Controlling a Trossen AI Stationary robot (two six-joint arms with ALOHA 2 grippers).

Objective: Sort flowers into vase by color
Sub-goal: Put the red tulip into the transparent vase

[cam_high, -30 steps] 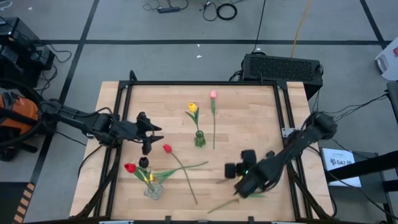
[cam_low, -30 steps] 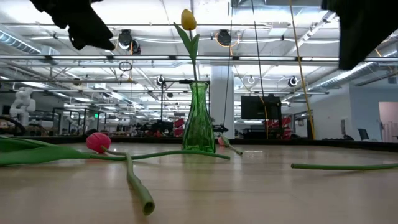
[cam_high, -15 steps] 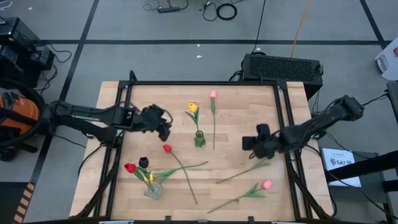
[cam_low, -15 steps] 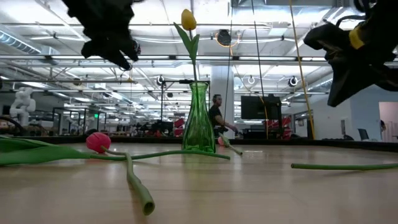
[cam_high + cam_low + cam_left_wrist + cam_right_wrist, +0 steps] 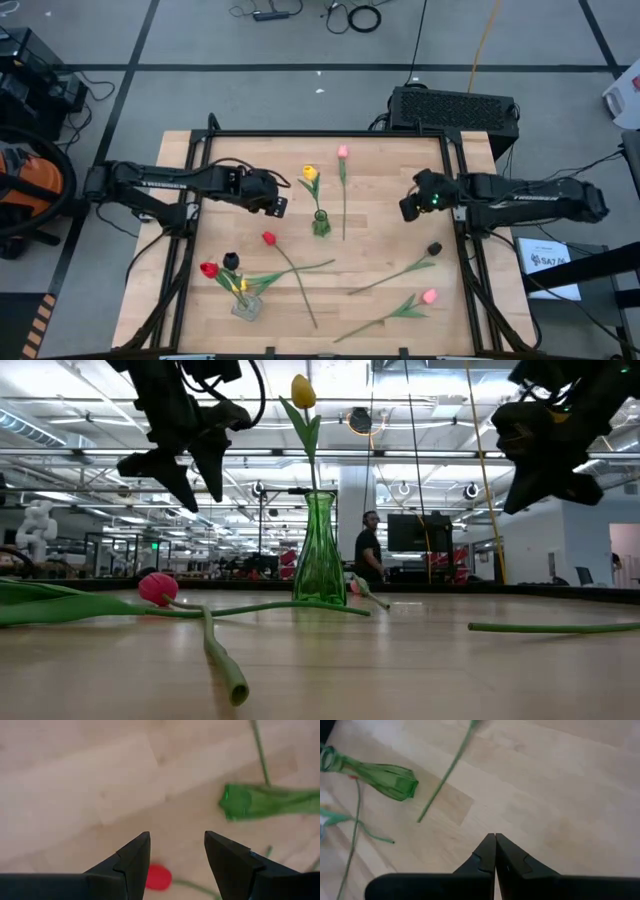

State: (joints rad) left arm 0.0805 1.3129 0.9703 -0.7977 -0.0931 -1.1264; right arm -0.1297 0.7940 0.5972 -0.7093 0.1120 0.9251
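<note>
A green vase (image 5: 321, 222) stands mid-table holding a yellow tulip (image 5: 310, 173). My left gripper (image 5: 277, 206) hangs open just left of it, pointing down; a red tulip's head (image 5: 159, 877) lies on the table below its fingers, which touch nothing. My right gripper (image 5: 406, 210) hovers shut and empty near the table's right side. A clear vase (image 5: 243, 306) at the near left holds red, black and yellow tulips. A pink tulip (image 5: 343, 153) lies flat beside the green vase. A black tulip (image 5: 434, 248) and another pink one (image 5: 430, 296) lie at the near right.
The red tulip's long stem (image 5: 296, 285) runs toward the near edge. The black and pink tulips' stems (image 5: 385, 278) slant across the near middle. A black box (image 5: 455, 108) sits beyond the far right edge. A person (image 5: 369, 555) stands in the room far behind.
My left gripper has gone toward the table's right, up to the green vase, rolling about its own axis and tipping down. My right gripper, still shut, has drawn back from the near right toward the far right, uncovering the pink and black tulips lying there.
</note>
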